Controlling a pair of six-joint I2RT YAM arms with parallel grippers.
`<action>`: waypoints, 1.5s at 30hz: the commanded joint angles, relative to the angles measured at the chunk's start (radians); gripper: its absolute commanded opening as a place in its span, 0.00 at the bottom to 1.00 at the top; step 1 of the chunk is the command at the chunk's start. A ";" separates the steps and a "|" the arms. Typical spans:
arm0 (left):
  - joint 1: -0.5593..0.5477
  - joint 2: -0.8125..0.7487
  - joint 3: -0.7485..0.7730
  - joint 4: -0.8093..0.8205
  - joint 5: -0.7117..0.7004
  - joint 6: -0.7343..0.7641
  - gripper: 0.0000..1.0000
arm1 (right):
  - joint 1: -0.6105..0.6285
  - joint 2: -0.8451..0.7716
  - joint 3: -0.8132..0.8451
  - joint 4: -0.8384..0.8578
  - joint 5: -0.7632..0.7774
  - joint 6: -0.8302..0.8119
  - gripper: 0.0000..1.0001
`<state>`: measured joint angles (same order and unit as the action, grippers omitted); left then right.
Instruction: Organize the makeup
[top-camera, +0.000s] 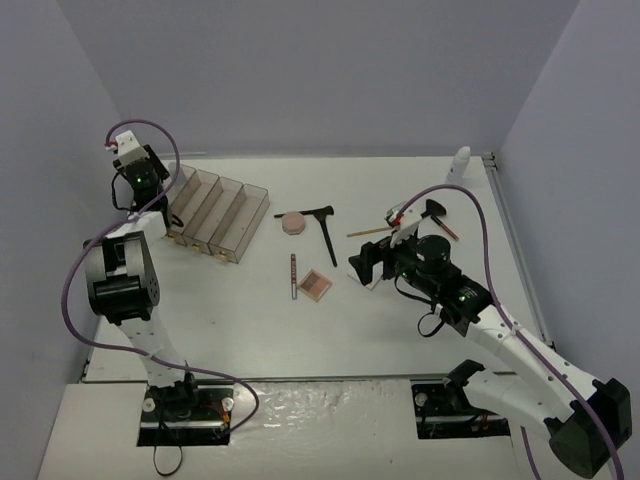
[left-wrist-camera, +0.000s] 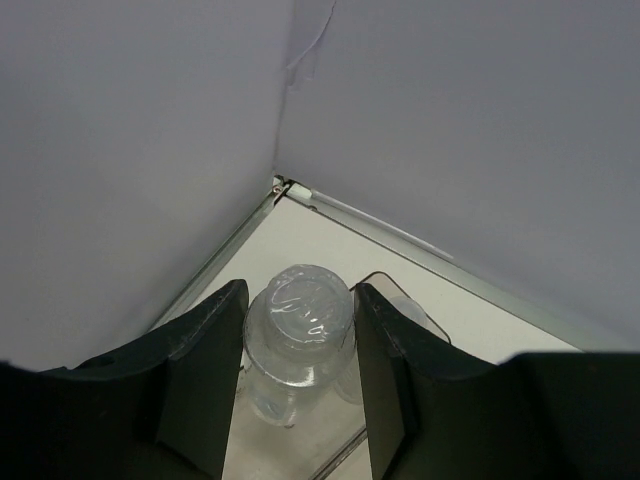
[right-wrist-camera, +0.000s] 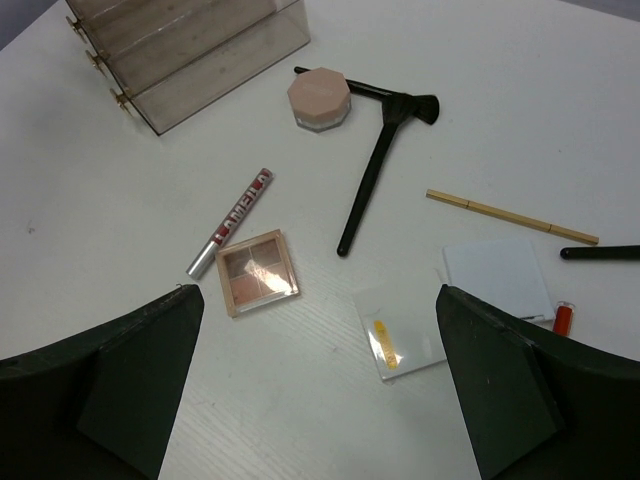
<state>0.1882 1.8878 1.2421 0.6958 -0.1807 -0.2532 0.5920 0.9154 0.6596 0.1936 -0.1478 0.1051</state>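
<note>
My left gripper (top-camera: 140, 185) is shut on a clear bottle (left-wrist-camera: 300, 310) and holds it upright in the far left end of the clear organizer tray (top-camera: 215, 210); a second clear bottle (left-wrist-camera: 400, 312) stands behind it. My right gripper (top-camera: 375, 265) is open and empty above the table, over loose makeup. That makeup is a square pink-brown palette (right-wrist-camera: 258, 270), a red-and-silver tube (right-wrist-camera: 232, 220), a round pink compact (right-wrist-camera: 319, 97), a black brush (right-wrist-camera: 370, 185), a thin brown pencil (right-wrist-camera: 510, 216), a white pad (right-wrist-camera: 498, 277) and a pad with a yellow mark (right-wrist-camera: 400, 335).
A white bottle (top-camera: 461, 160) stands at the back right by the wall rail. A small red item (right-wrist-camera: 563, 318) and another black handle (right-wrist-camera: 600, 253) lie by the right finger. The tray's other compartments (right-wrist-camera: 200, 50) show nothing inside. Walls close in the back and sides.
</note>
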 joint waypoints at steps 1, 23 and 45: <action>0.013 0.018 0.068 0.198 0.030 -0.056 0.00 | -0.016 0.031 0.000 0.075 0.007 0.006 1.00; 0.013 0.139 0.078 0.113 0.078 -0.108 0.21 | -0.042 0.043 -0.006 0.076 0.008 0.018 1.00; -0.069 -0.354 0.065 -0.502 0.052 -0.098 0.94 | -0.120 0.027 0.121 0.008 0.350 0.121 1.00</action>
<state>0.1849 1.7560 1.2716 0.3866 -0.1153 -0.3565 0.5241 0.9253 0.7059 0.1489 0.0180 0.1704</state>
